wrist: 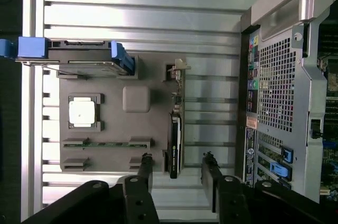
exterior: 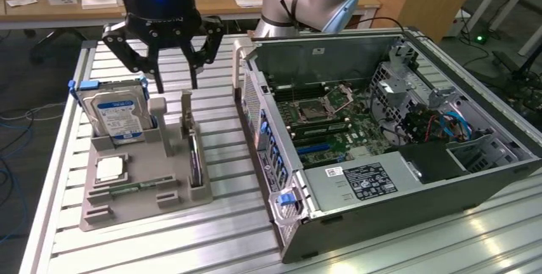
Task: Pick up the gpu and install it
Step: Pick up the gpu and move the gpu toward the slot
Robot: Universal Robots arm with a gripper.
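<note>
Computer case [exterior: 407, 223] near gpu [exterior: 197, 156]; open room above.

- A metal table [exterior: 228, 236] [wrist: 158, 18] is seen, its top made of long silver slats set side by side with dark grooves between them and a raised frame along its edge.
- A flat grey holder tray [exterior: 144, 179] [wrist: 113, 123] is laid directly on the slats, toward the exterior view's left.
- An opened computer case [exterior: 381, 229] [wrist: 285, 76] is laid on its side directly on the slats, toward the exterior view's right, with its open side turned upward.
- Tray and case are placed just beside each other and are kept apart by a narrow strip of bare slats.
- Bare slats are left along the table's near edge in the exterior view.
</note>
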